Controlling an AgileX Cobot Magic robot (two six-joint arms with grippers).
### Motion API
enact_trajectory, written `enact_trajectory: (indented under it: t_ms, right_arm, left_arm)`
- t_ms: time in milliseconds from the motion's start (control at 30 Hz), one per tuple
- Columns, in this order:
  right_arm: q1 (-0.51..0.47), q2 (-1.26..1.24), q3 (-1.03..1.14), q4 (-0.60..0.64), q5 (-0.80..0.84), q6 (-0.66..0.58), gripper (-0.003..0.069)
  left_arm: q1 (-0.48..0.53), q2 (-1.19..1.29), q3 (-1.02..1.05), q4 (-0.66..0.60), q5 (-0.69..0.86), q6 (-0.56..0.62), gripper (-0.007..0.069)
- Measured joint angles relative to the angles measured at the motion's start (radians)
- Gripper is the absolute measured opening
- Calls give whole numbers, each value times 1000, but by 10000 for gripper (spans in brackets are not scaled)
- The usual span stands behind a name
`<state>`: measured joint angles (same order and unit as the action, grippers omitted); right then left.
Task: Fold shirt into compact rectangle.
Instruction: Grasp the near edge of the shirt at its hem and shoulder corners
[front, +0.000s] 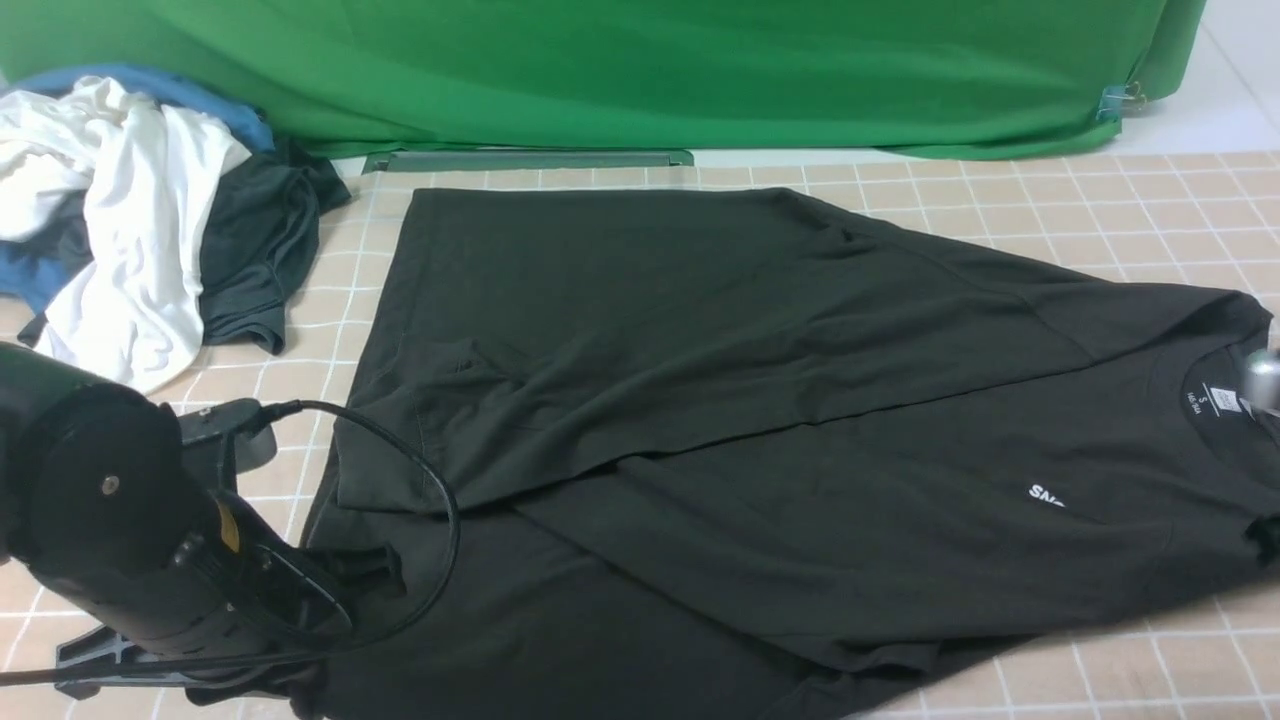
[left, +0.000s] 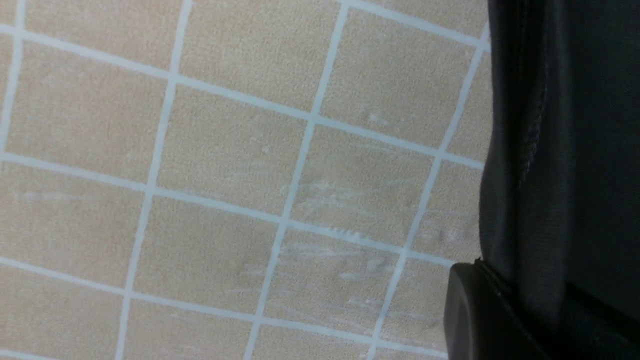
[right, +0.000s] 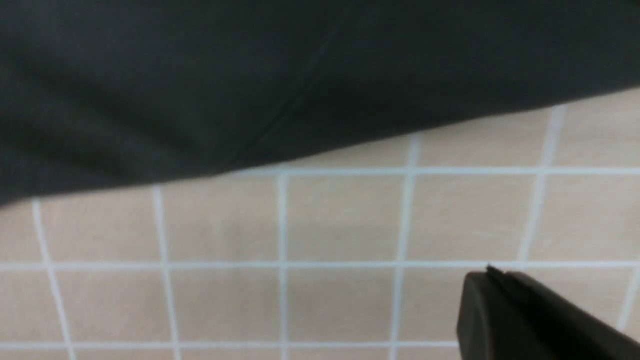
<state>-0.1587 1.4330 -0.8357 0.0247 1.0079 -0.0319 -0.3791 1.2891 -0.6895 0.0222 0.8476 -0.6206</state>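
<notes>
Shirt position: the shirt (front: 760, 400) lies spread on the gridded table (front: 1150, 220), collar toward the robot's right, with one flap folded across the body.
Left gripper (left: 495, 320): clamped on the shirt's hem; I see cloth running in at its finger.
Right gripper (right: 500, 285): clenched just beside the shirt's edge, over bare grid, gripping nothing I can see.
Far left: heap of garments (front: 140, 230).
</notes>
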Motion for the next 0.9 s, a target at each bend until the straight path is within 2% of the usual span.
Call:
enact_trajectory:
  t_ms: [167, 267, 467, 533, 700, 900]
  right_arm:
    - [-102, 2, -45, 1, -11, 15, 32]
    - [-160, 25, -46, 1, -37, 32, 97]
    - [-187, 93, -46, 0, -147, 60, 468]
    - [-187, 100, -46, 1, -190, 68, 505]
    - [-187, 144, -46, 2, -267, 106, 501]
    - [-187, 234, -46, 52, -267, 126, 499]
  left_arm:
    - [0, 0, 0, 33, -3, 5, 32]
    - [0, 0, -1, 46, -17, 16, 32]
    - [0, 0, -1, 51, -46, 47, 32]
    - [0, 0, -1, 54, -47, 49, 32]
    - [0, 0, -1, 58, -48, 49, 32]
    - [0, 0, -1, 58, -48, 49, 32]
